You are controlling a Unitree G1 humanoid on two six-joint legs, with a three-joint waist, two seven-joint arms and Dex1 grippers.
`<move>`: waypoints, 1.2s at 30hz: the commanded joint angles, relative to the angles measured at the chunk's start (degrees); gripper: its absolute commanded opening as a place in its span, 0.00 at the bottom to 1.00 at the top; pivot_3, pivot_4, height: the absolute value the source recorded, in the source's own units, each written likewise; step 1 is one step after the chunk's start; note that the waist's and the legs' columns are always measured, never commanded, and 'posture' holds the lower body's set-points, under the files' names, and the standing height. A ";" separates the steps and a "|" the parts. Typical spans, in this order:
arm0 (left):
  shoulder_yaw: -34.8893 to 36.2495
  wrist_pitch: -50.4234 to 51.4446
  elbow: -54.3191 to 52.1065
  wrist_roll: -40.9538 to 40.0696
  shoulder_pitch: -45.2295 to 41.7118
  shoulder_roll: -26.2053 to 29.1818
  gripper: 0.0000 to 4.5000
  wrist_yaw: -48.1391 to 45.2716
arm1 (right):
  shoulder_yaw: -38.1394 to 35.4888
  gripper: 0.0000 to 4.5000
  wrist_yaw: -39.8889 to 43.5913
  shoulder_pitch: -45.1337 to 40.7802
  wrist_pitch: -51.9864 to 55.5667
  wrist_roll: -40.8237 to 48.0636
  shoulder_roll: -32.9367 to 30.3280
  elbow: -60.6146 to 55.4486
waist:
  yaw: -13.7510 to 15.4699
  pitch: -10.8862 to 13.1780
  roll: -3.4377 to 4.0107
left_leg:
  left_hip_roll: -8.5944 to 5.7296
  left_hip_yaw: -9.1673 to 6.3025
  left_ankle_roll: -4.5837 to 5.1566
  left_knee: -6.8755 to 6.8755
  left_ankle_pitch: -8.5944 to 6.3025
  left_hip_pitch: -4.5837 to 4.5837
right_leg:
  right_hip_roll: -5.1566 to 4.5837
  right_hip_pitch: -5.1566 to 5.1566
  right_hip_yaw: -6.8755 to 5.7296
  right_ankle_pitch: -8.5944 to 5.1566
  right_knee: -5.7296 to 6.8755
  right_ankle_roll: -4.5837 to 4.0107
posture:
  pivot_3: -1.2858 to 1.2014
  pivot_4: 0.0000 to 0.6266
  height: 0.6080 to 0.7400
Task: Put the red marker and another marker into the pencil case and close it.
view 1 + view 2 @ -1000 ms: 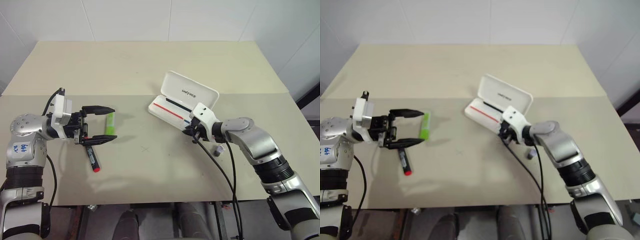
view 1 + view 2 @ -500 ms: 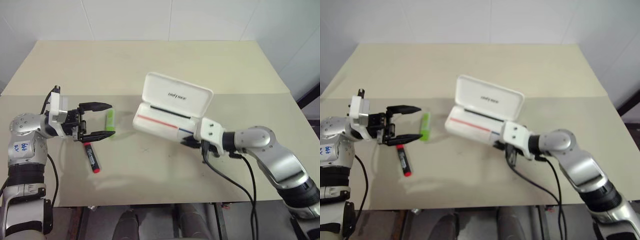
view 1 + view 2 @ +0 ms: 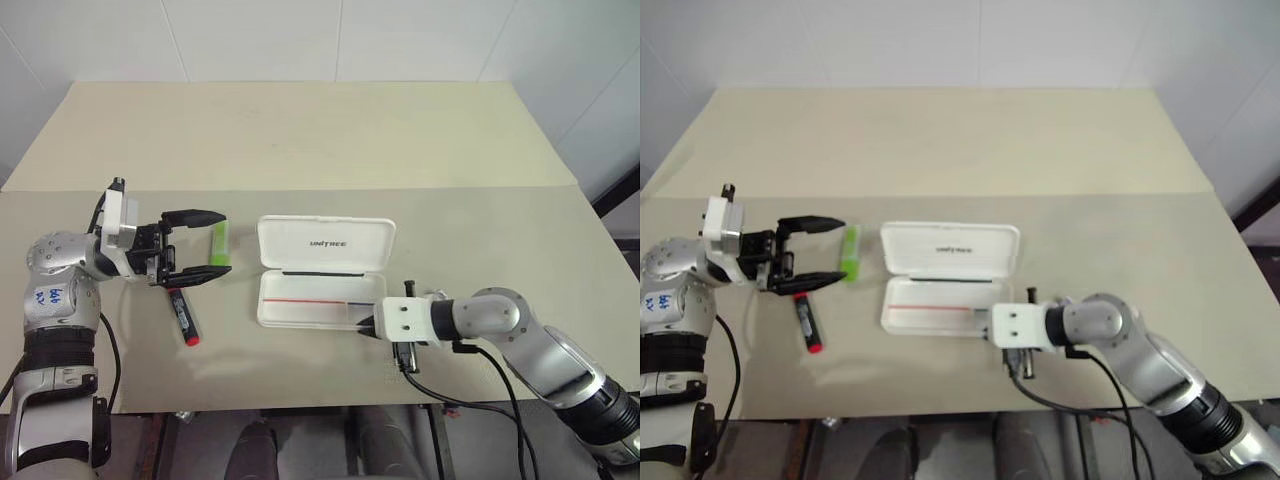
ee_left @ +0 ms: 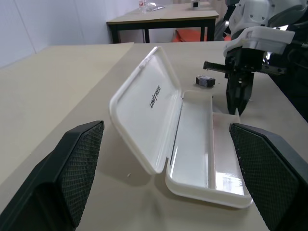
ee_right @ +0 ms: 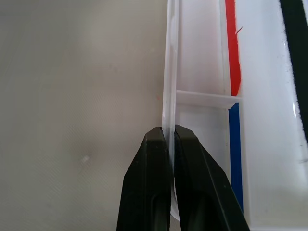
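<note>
While the pencil case [image 3: 325, 272] lies open on the worktop [image 3: 300, 140] with its lid laid back, nothing has gone into it yet — both compartments look bare in the left wrist view, so the loading and the closing are all still to do. The right gripper [image 3: 366, 326] is clenched on the thin front wall of the case's tray at the corner by the blue end of the stripe; the right wrist view shows its two fingers [image 5: 150, 183] pinched on that rim. The left gripper [image 3: 218, 246] stands released, jaws wide, pointing toward the case and well short of it. The light-green marker [image 3: 220, 243] lies just at its fingertips, between the two of them as seen from above, though whether either finger touches it I cannot tell. The red marker [image 3: 183, 316] lies just below the nearer finger, on the robot's side of that gripper, its upper end tucked under the finger and hidden. A small dark object [image 4: 205, 80] sits on the worktop beyond the right gripper — too small to identify.
</note>
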 commanded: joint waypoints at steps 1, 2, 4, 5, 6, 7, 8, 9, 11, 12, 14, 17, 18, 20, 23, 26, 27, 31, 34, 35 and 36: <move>1.34 0.52 -3.25 -0.24 1.38 0.99 1.00 2.10 | -0.68 0.07 -1.00 -0.49 -2.26 -2.29 0.85 2.49 | -0.13 -0.02 -0.03 | 0.00 0.00 0.00 0.01 0.00 0.01 | 0.00 0.00 0.00 0.00 0.00 0.00 | 0.52 0.24 1.00; 1.39 0.73 -3.80 -0.22 1.84 1.02 1.00 2.80 | -0.79 0.13 -1.03 -0.57 -2.84 -2.65 0.91 3.14 | -0.12 -0.03 -0.05 | 0.00 0.00 0.00 0.03 0.00 0.03 | 0.00 0.02 0.01 0.00 0.03 -0.02 | 0.52 0.24 1.00; 1.50 1.27 -5.00 -0.14 2.68 1.10 1.00 4.18 | -1.12 0.26 -0.72 -0.48 -3.75 -2.78 0.87 3.75 | -0.05 -0.04 -0.06 | 0.00 0.00 -0.03 0.06 0.02 0.03 | -0.01 0.03 0.00 0.00 0.03 -0.08 | 0.52 0.24 1.00; 1.62 1.67 -5.71 -0.13 3.11 1.09 1.00 5.11 | -1.36 0.34 -0.58 -0.43 -4.13 -2.66 0.84 3.90 | -0.03 -0.04 -0.08 | 0.00 0.00 -0.04 0.09 0.02 0.05 | 0.00 0.06 0.00 -0.04 0.03 -0.16 | 0.52 0.24 1.00; 1.71 2.13 -6.51 -0.11 3.51 1.11 1.00 6.10 | -1.65 0.41 -0.46 -0.37 -4.54 -2.49 0.82 4.03 | -0.03 -0.04 -0.08 | 0.00 0.00 -0.04 0.10 0.03 0.05 | -0.01 0.07 0.01 -0.05 0.02 -0.20 | 0.52 0.24 1.00; 1.76 2.49 -7.14 -0.14 3.83 1.15 1.00 6.84 | -1.87 0.50 -0.38 -0.33 -4.86 -2.40 0.84 4.15 | 0.01 -0.04 -0.08 | 0.00 0.00 -0.05 0.11 0.04 0.06 | -0.01 0.08 0.01 -0.06 0.02 -0.22 | 0.52 0.24 1.00; 1.93 3.01 -8.37 0.04 4.34 1.17 1.00 8.33 | -2.43 0.56 -0.35 -0.24 -5.77 -2.03 0.91 4.38 | 0.14 -0.05 -0.09 | 0.00 0.00 -0.05 0.12 0.04 0.04 | 0.00 0.08 0.01 -0.06 0.02 -0.22 | 0.52 0.24 1.00; 2.16 3.71 -9.78 0.07 4.89 1.12 1.00 9.90 | -2.95 0.64 -0.23 -0.20 -6.40 -1.70 0.95 4.63 | 0.20 -0.05 -0.09 | 0.00 0.00 -0.05 0.12 0.04 0.04 | -0.01 0.08 0.00 -0.05 0.03 -0.21 | 0.52 0.24 1.00; 2.59 5.41 -12.74 0.25 6.10 1.02 1.00 13.35 | -3.92 0.78 0.37 0.04 -7.81 -0.59 1.05 4.98 | 0.23 -0.05 -0.09 | 0.00 0.00 -0.05 0.11 0.04 0.03 | -0.02 0.08 0.01 -0.04 0.01 -0.18 | 0.52 0.24 1.00; 2.75 6.11 -13.95 0.11 6.61 1.00 1.00 14.49 | -4.26 0.86 0.69 0.18 -8.17 -0.14 1.08 5.02 | 0.24 -0.05 -0.10 | 0.00 0.00 -0.05 0.09 0.04 0.02 | -0.01 0.08 0.01 -0.01 0.01 -0.14 | 0.52 0.24 1.00; 3.20 7.44 -16.47 -0.01 7.82 1.00 1.00 17.09 | -5.20 1.00 1.57 0.74 -8.30 1.63 1.25 4.66 | 0.19 -0.05 -0.09 | 0.00 -0.01 -0.04 0.04 0.04 0.02 | -0.01 0.07 0.01 0.03 0.00 -0.06 | 0.52 0.24 1.00; 3.96 9.70 -20.30 -0.15 9.85 1.01 1.00 21.12 | -6.64 1.00 2.80 1.61 -8.49 4.45 1.63 4.11 | 0.14 -0.05 -0.09 | 0.00 -0.01 -0.03 -0.01 0.03 0.02 | -0.01 0.05 0.01 0.04 -0.01 -0.03 | 0.52 0.24 1.00; 4.32 10.47 -21.42 -0.08 10.56 0.94 1.00 22.63 | -6.89 1.00 3.37 1.93 -8.71 5.05 1.41 3.91 | 0.10 -0.05 -0.09 | 0.00 -0.01 -0.03 -0.02 0.03 0.03 | -0.01 0.05 0.01 0.05 -0.01 -0.02 | 0.52 0.24 1.00; 4.94 11.94 -23.44 -0.06 11.93 0.79 1.00 25.19 | -7.21 1.00 4.30 2.48 -8.96 5.87 0.94 3.55 | 0.03 -0.05 -0.09 | 0.00 -0.01 -0.02 -0.02 0.03 0.03 | -0.01 0.05 0.01 0.04 -0.01 -0.02 | 0.52 0.24 1.00; 5.47 14.11 -25.87 0.04 13.77 0.76 1.00 28.59 | -7.58 1.00 5.22 2.95 -9.94 6.71 1.01 3.60 | -0.02 -0.05 -0.10 | 0.00 0.00 -0.03 0.01 0.03 0.04 | -0.01 0.06 0.01 0.04 0.00 -0.04 | 0.52 0.24 1.00; 5.98 16.50 -27.72 1.36 15.04 0.34 1.00 34.20 | -7.69 1.00 5.72 3.05 -11.22 6.89 1.30 4.03 | 0.00 -0.05 -0.10 | 0.00 0.00 -0.04 0.06 0.03 0.05 | -0.01 0.07 0.01 -0.02 -0.01 -0.15 | 0.52 0.24 1.00; 6.31 17.60 -28.58 1.54 15.51 0.03 1.00 36.39 | -7.65 1.00 5.77 3.07 -11.60 6.73 1.36 4.33 | 0.00 -0.05 -0.10 | 0.00 0.00 -0.04 0.08 0.04 0.04 | -0.01 0.07 0.02 -0.03 -0.01 -0.16 | 0.52 0.24 1.00; 7.44 26.26 -35.31 3.33 19.37 -0.98 1.00 47.98 | -7.71 1.00 5.76 3.43 -12.55 6.47 1.38 5.62 | -0.01 -0.05 -0.10 | 0.00 0.00 -0.06 0.08 0.04 0.04 | -0.02 0.08 0.03 0.00 -0.04 -0.11 | 0.52 0.24 1.00; 8.09 33.73 -41.46 4.99 22.68 -1.93 1.00 56.33 | -7.90 1.00 5.72 3.72 -12.97 6.36 1.29 6.66 | -0.03 -0.05 -0.10 | 0.00 0.00 -0.06 0.03 0.04 0.05 | -0.02 0.06 0.03 0.04 -0.02 -0.03 | 0.52 0.24 1.00; 8.38 37.57 -43.92 5.58 23.83 -2.52 1.00 59.85 | -7.91 1.00 5.75 3.87 -13.08 6.41 1.29 7.02 | 0.01 -0.04 -0.11 | 0.00 0.00 -0.06 0.03 0.04 0.05 | -0.02 0.06 0.03 0.05 -0.02 -0.02 | 0.52 0.24 1.00; 8.55 40.41 -45.69 5.85 24.46 -2.97 1.00 62.29 | -7.94 1.00 5.82 3.94 -13.24 6.47 1.28 7.35 | 0.02 -0.04 -0.11 | 0.00 -0.01 -0.06 0.04 0.04 0.04 | -0.01 0.06 0.02 0.05 -0.01 -0.01 | 0.52 0.24 1.00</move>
